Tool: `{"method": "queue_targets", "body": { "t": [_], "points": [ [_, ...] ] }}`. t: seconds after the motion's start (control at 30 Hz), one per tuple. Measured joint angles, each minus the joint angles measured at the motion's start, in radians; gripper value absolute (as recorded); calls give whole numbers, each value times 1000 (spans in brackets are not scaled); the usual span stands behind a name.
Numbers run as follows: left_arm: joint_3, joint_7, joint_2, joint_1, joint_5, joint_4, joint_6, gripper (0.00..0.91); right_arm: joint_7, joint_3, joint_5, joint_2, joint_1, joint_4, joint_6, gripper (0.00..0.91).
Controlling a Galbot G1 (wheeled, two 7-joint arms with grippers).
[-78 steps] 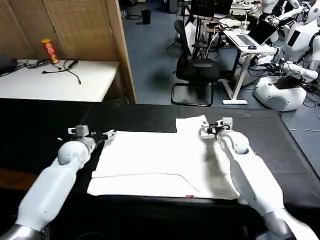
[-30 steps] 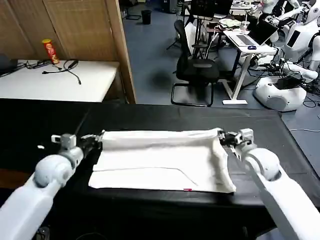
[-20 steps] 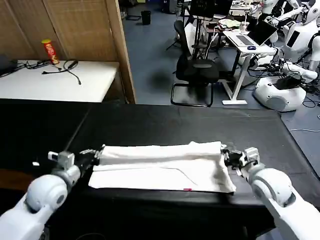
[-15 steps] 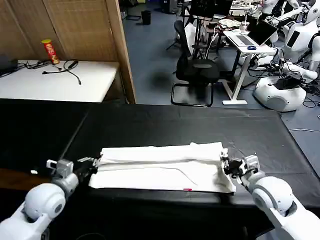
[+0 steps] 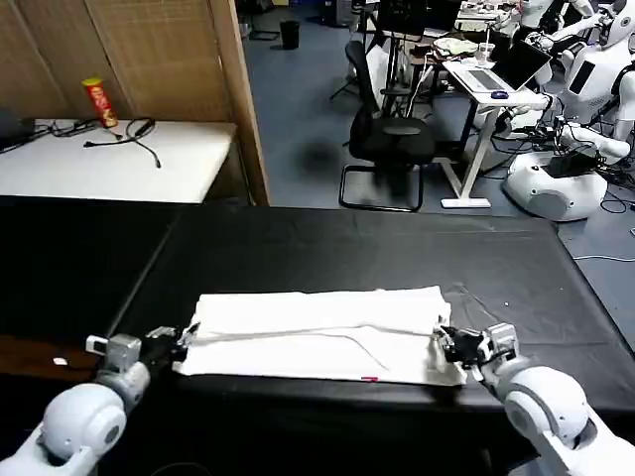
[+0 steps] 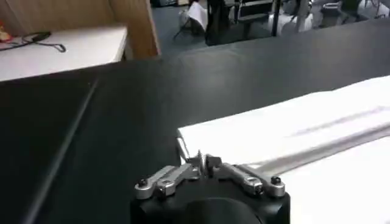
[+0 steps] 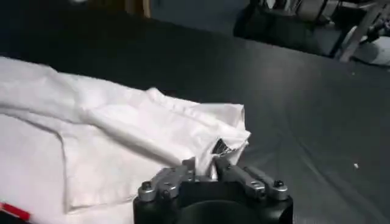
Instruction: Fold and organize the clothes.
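White T-shirt [image 5: 317, 332] folded into a long flat band, lying crosswise near the black tabletop's [image 5: 327, 248] front edge, a small red tag [image 5: 370, 378] at its near edge.

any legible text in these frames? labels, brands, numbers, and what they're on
None can be read.
T-shirt: folded on the black table, no lettering showing; small red tag at its near edge is too small to read.
Red canister on the white side table: has a printed label, too small to read.
Left gripper and right gripper, jaws shut on the T-shirt's ends: no markings visible.
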Motion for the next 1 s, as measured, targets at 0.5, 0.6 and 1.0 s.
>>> {"method": "queue_targets", "body": {
  "t": [0.5,0.6,1.0],
  "points": [
    [1,-5,-115,-159,-91,85,-25,878,-21,-81,-171,187,207,-283,160,878],
    [15,8,-144,-193,-92,141,-32,878,-24,-89,-177,217,231,-337,173,878],
    [28,36,-196,-224,-89,253,-55,605,-29,-106,-208,282,269,-439,182,683]
  ]
}}
